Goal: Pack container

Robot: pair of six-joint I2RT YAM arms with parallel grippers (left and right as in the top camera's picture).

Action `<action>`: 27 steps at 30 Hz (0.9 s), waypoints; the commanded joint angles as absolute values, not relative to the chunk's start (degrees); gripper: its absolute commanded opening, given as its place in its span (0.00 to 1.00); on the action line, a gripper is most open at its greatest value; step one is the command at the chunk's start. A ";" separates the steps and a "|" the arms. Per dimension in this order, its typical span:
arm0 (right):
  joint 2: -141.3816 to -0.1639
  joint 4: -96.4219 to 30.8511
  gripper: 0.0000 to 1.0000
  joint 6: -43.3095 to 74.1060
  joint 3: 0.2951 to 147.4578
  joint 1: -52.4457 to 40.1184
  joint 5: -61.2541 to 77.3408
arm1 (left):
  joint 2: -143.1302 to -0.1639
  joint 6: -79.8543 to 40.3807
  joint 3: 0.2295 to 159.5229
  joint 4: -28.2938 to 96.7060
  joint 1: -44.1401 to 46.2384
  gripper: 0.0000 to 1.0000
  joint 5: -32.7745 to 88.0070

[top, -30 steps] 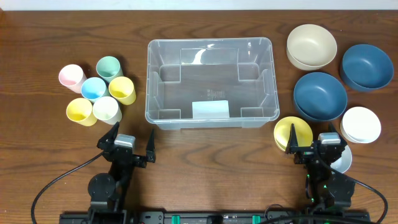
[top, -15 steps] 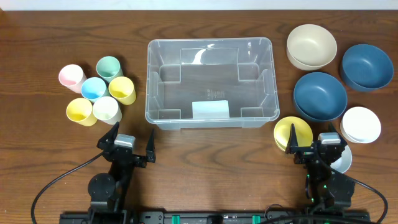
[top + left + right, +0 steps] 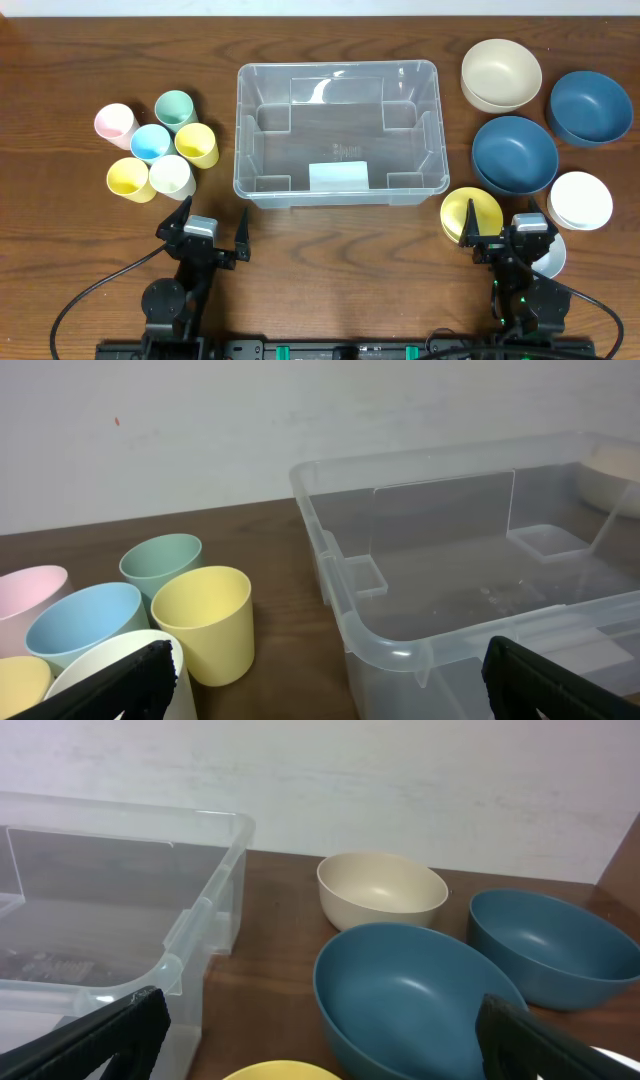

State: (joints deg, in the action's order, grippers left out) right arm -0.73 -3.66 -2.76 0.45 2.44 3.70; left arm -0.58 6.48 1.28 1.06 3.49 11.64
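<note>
— Where are the arms?

— Both low at the bottom edge of the overhead frame, wrists aimed up-frame. The left gripper (image 3: 212,215) has its fingers splayed wide with nothing between them. The right gripper (image 3: 502,222) is spread the same way.

— Room ahead of them?

— Bare table (image 3: 340,232) shows between the left one and the container's near wall. The right is tighter: from above, one finger overlaps a yellow bowl (image 3: 471,212), and a white bowl (image 3: 580,200) sits just right of it.

— And the container (image 3: 337,196)?

— Centre frame, upright, its white label (image 3: 338,176) by the near wall. The cups (image 3: 151,143) cluster apart from its left rim. A dark blue bowl (image 3: 514,154) sits near its right rim, and a beige bowl (image 3: 501,74) is at upper right.
</note>
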 commanded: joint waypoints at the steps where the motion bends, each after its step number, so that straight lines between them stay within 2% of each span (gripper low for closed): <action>1: -0.34 -3.62 0.99 -3.51 0.32 2.83 4.32 | -0.23 7.49 0.23 2.96 3.62 0.98 12.47; 11: -0.34 -3.88 0.99 -3.33 0.32 2.83 3.14 | -0.23 7.49 0.23 2.96 3.62 0.98 12.47; 19: -0.34 -2.46 0.99 -2.00 0.56 2.83 19.81 | -0.23 7.49 0.23 2.94 3.62 0.98 12.47; 27: -3.79 -4.08 0.99 1.26 5.21 2.83 21.28 | -0.23 7.49 0.23 2.96 3.62 0.98 12.47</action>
State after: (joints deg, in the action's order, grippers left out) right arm -2.02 -3.81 -0.36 1.61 2.44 18.68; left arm -0.58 6.48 1.28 1.04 3.49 11.64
